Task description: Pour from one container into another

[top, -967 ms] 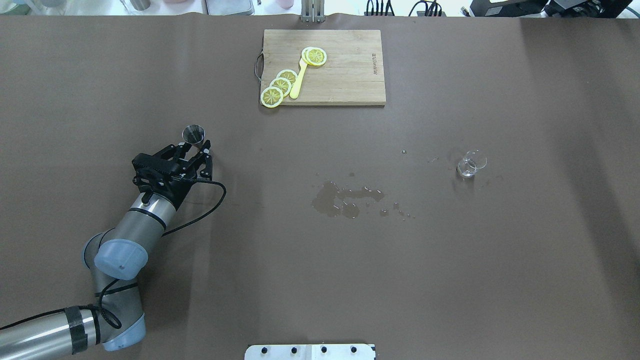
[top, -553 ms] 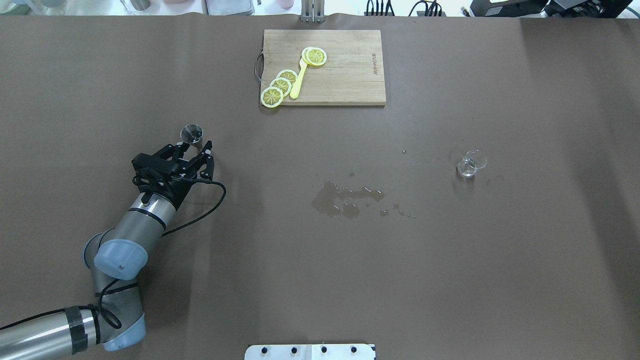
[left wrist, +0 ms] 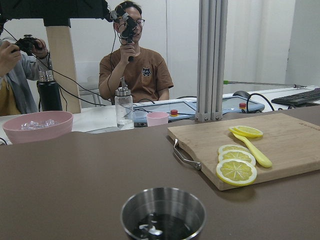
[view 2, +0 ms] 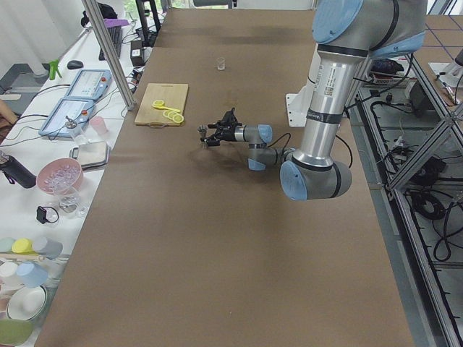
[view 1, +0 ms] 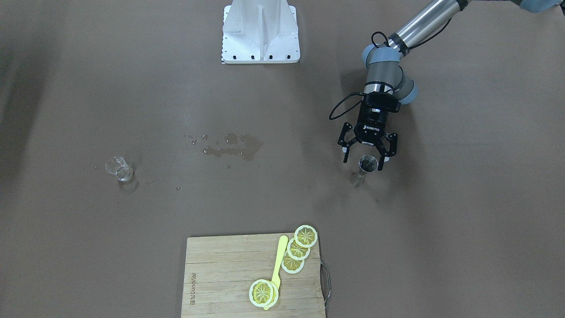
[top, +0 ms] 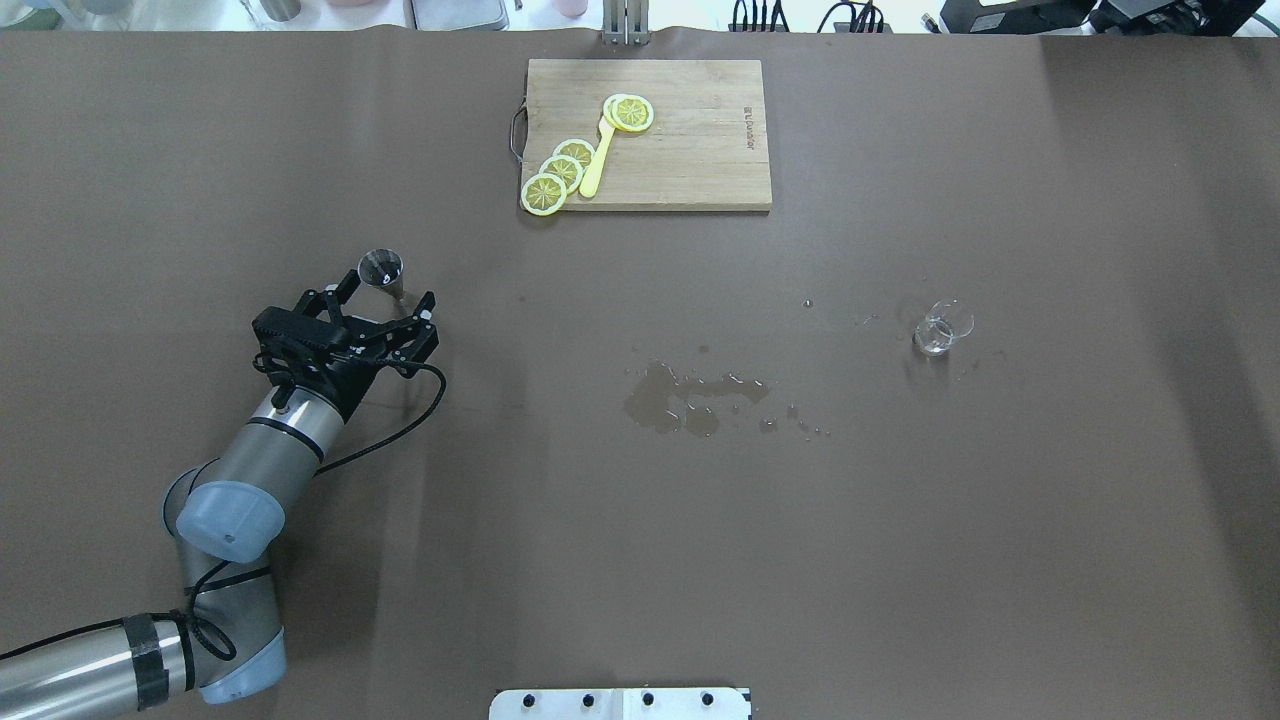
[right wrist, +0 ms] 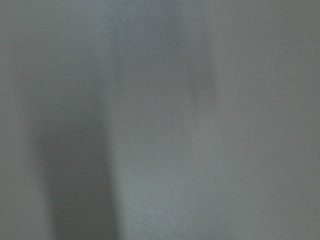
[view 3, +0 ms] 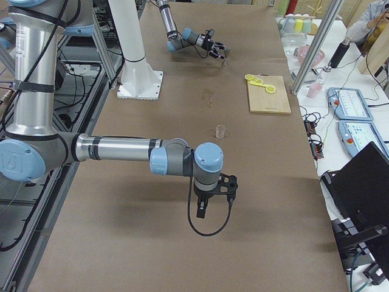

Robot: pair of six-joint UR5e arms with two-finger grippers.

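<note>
Left claw (top: 386,292) wide open, empty, straddling steel jigger (top: 381,268), left on table (top: 600,560). Jigger likely rigid, light, slick, tippy; grip narrow waist. Glass beaker (top: 940,328) far right, fragile. Right claw (view 3: 209,204): wide open, empty.

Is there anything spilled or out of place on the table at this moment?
Yes. A wet puddle lies on the table near its middle, with drops trailing toward the glass beaker. One lemon slice also overhangs the corner of the cutting board.
</note>
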